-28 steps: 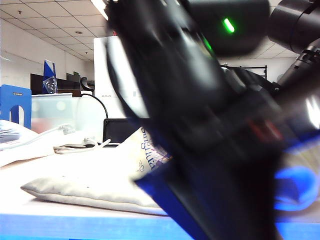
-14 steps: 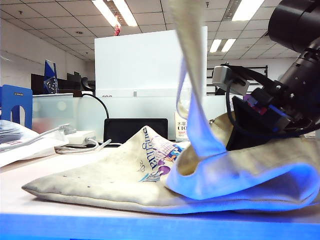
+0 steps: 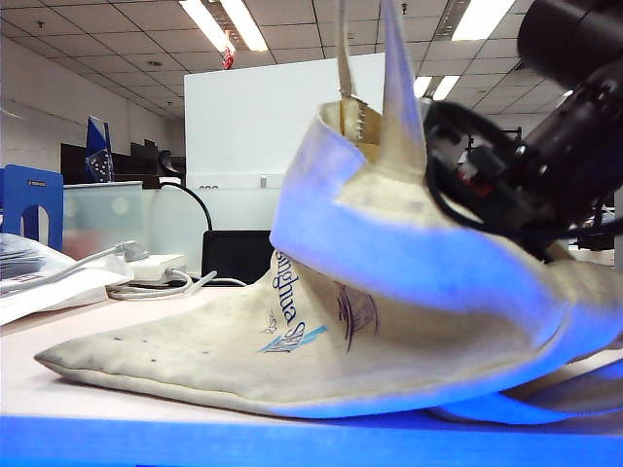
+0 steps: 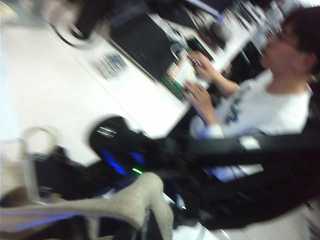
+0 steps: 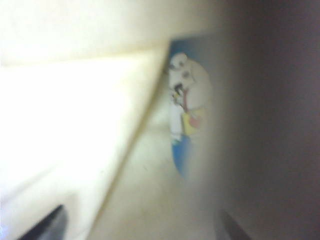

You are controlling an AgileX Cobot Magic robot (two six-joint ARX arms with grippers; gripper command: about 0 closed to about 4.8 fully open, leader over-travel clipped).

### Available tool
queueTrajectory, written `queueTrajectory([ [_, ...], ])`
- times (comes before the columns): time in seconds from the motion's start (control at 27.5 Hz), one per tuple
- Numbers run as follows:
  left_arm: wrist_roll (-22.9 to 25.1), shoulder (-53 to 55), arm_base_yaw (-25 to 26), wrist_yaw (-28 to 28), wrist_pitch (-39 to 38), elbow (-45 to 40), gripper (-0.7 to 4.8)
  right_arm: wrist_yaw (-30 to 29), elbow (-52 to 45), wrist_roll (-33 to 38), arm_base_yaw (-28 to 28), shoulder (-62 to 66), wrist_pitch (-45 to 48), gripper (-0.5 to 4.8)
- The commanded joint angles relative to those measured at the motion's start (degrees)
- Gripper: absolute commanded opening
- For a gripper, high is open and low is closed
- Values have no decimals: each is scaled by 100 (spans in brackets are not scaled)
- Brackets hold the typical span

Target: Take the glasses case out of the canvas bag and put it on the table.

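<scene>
- off-white cloth canvas bag (image 3: 243, 360) lies on pale beige table (image 3: 29, 394); upper mouth edge pulled up by its handle
- left gripper (image 4: 145, 222): jaws clamped on bag cloth
- right gripper, fingertips unseen, sits inside bag mouth; jaws wide
- glossy blue cartoon glasses case (image 5: 187, 120) inside bag, directly ahead of right jaws; right arm nearer

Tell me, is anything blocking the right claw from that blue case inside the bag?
A fold of the bag's cloth partly does. Inside the canvas bag, the glasses case lies ahead of the right gripper in its wrist view, partly behind a cloth fold. The left gripper holds the bag's mouth up.
</scene>
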Motion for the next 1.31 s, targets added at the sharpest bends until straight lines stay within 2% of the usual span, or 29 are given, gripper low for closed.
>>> queueTrajectory([
  [0.04,-7,-81,-273,92,92,20,-6,-44,20,4,4,522,645,464],
  [0.11,-15,-129,-417,94,94,20,-6,-22,57,4,7,715,988,479],
  [0.15,-24,-184,-516,114,81,22,-6,348,223,2,2,730,1014,479],
  [0.18,-33,-186,-586,116,83,22,-6,407,306,-2,-4,726,975,479],
  [0.4,-33,-260,-623,448,83,22,-6,372,717,-46,90,1086,1357,479],
  [0.62,-28,-258,-623,719,-2,22,-6,404,1764,-238,262,2157,1178,479],
  [0.69,-11,-264,-623,719,-79,22,-6,424,1902,-474,315,2522,1163,479],
  [0.8,11,-264,-623,715,-170,20,-6,431,2120,-472,415,3180,1093,479],
  [0.87,9,-264,-621,715,-192,20,-6,750,2312,-472,625,3536,1019,479],
  [1.09,13,-264,-621,688,-280,20,-6,695,2736,-402,861,3560,1139,479],
  [1.16,13,-264,-621,667,-289,20,-6,704,2752,-404,1005,3560,1137,374],
  [1.27,13,-264,-621,669,-339,20,-6,599,2758,-402,1078,3547,1141,353],
  [1.31,13,-264,-621,669,-345,20,-6,597,2763,-398,1082,3547,1132,329],
])
